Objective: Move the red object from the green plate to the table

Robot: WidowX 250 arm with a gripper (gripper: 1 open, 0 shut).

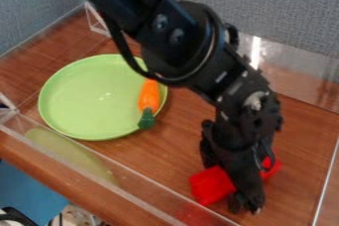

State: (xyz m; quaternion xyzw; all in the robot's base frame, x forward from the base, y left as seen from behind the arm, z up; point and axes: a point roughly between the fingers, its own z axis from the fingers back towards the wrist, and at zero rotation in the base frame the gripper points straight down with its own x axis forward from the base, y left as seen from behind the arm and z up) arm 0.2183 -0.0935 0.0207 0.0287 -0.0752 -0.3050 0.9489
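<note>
red object [209,185], green plate [79,96], orange carrot [150,96]

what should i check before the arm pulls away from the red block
1. red object off the green plate: ok, it lies on the table, apart from the plate.
2. hand let go of the block: cannot tell from the camera view, the arm hides the fingers and the contact.
3. block lying flat and settled: cannot tell, only parts of it show either side of the hand.
4. carrot undisturbed: ok, it rests on the plate's right side.
5. room to lift clear: ok, nothing stands above the hand; the clear wall is close on the right.
</note>
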